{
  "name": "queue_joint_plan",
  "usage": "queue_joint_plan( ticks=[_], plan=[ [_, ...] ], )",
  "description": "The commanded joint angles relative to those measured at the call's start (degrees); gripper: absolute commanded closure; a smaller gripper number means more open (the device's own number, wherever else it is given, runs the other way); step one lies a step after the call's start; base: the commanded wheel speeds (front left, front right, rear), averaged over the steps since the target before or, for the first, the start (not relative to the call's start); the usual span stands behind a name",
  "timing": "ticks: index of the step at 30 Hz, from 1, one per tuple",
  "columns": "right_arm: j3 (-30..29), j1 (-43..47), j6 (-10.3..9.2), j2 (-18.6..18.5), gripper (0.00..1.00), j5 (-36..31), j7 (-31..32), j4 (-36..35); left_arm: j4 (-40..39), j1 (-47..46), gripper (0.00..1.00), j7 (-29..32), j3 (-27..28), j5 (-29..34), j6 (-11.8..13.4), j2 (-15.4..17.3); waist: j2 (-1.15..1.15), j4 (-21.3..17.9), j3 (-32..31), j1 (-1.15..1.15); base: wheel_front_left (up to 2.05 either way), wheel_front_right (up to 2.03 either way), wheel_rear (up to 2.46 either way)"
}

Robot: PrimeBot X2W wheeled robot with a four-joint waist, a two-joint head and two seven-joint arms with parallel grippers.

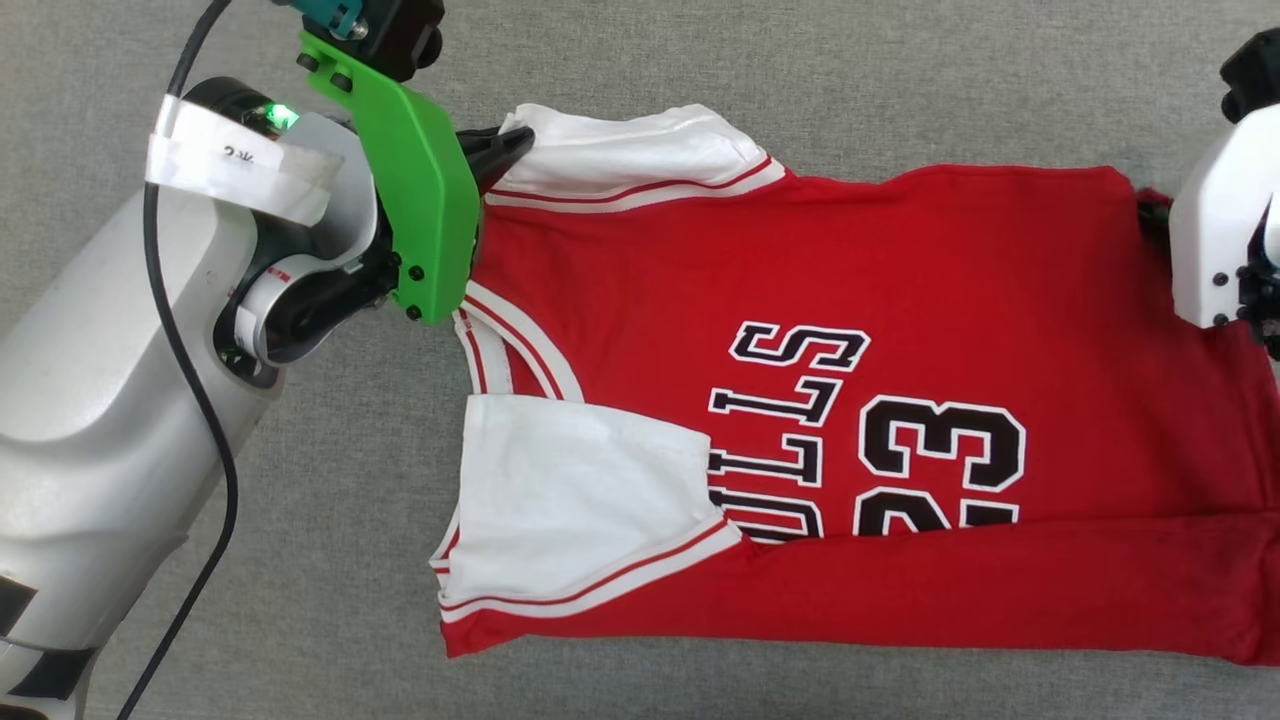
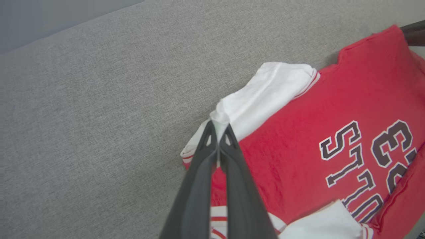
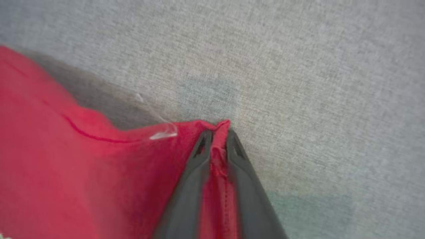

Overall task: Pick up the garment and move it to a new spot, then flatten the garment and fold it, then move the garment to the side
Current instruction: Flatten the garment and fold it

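On the grey cloth surface [image 1: 700,60], your thin red T-shirt with white sleeves [image 1: 950,260] lies at centre. Your left gripper [image 2: 218,127] is clamped on the sleeve at ten o'clock and your right gripper [image 3: 217,132] on the hem corner at two, likely to fold that edge towards six

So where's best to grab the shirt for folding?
Its two far corners, from the ends: the white sleeve for the left pincer, the red hem corner for the right pincer. The shirt lies flat and long, so end grips lift that edge evenly.
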Motion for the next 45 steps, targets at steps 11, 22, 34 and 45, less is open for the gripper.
queue_joint_plan(
  ticks=[11,22,34,45],
  plan=[
    [-2.89,1.96,0.01,0.78,1.0,1.91,-13.36,4.86,5.23,2.88,1.0,-5.63,1.32,-0.33,-0.24,-0.68,0.0,-1.1,-5.06,0.0,0.0,0.0,0.0],
    [-7.4,7.94,0.01,-0.23,1.0,6.69,-22.87,4.91,7.44,9.32,1.0,-9.78,1.58,-1.62,0.18,-0.5,0.0,-2.11,-11.71,0.0,0.0,0.0,0.0],
    [-9.3,16.76,0.01,-1.19,1.0,10.38,-29.83,1.24,4.67,15.78,1.0,-11.13,0.9,-2.2,1.46,1.41,0.0,-1.87,-16.83,0.0,0.0,0.0,0.0],
    [-9.79,28.98,0.01,-2.89,1.0,14.65,-31.06,-3.7,-2.9,27.16,1.0,-10.63,-1.68,-2.8,4.45,5.45,0.0,-1.14,-19.57,0.0,0.0,0.0,0.0]
  ],
)
